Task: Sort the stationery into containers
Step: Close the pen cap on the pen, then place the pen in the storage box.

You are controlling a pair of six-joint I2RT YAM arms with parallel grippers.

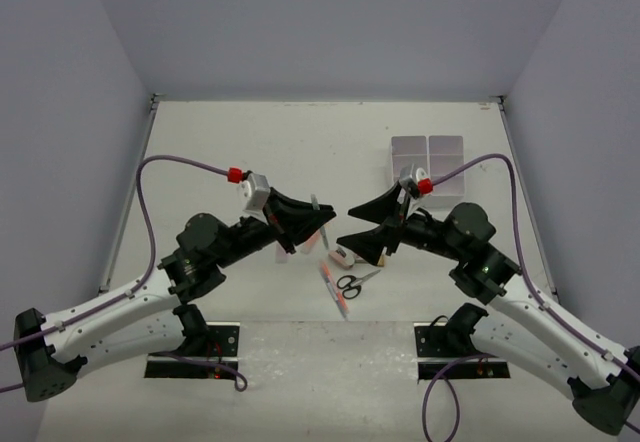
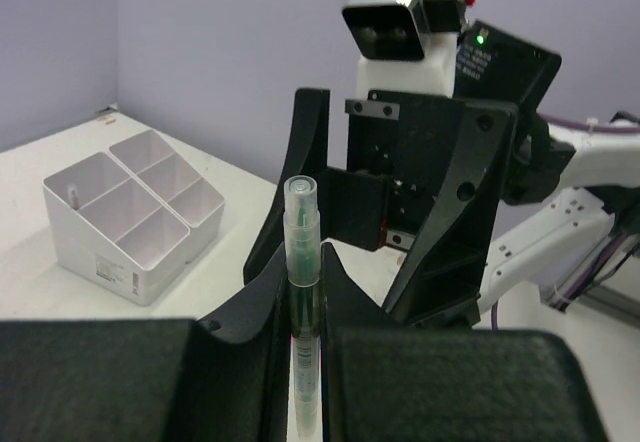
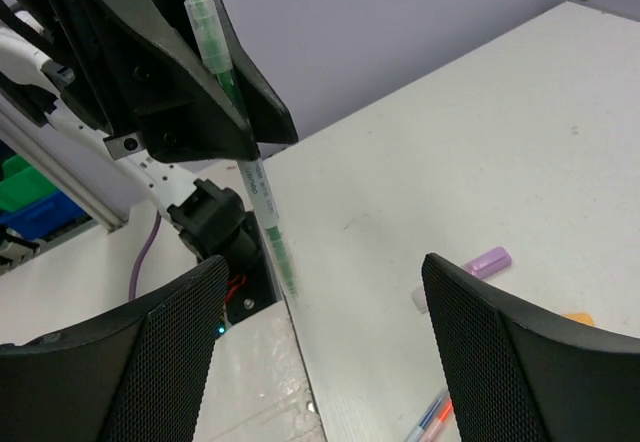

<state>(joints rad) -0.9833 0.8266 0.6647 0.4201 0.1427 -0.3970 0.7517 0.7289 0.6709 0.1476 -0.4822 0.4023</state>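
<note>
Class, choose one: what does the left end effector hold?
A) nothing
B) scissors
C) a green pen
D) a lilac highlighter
C: the left end effector is shut on the green pen, which sticks up out of its grip.

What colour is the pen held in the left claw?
The pen is see-through green; the right wrist view shows it best.

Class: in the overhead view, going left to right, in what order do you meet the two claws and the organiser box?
Left claw, gripping a pen → right claw → box. Scissors omitted: they lie below the right claw.
</note>
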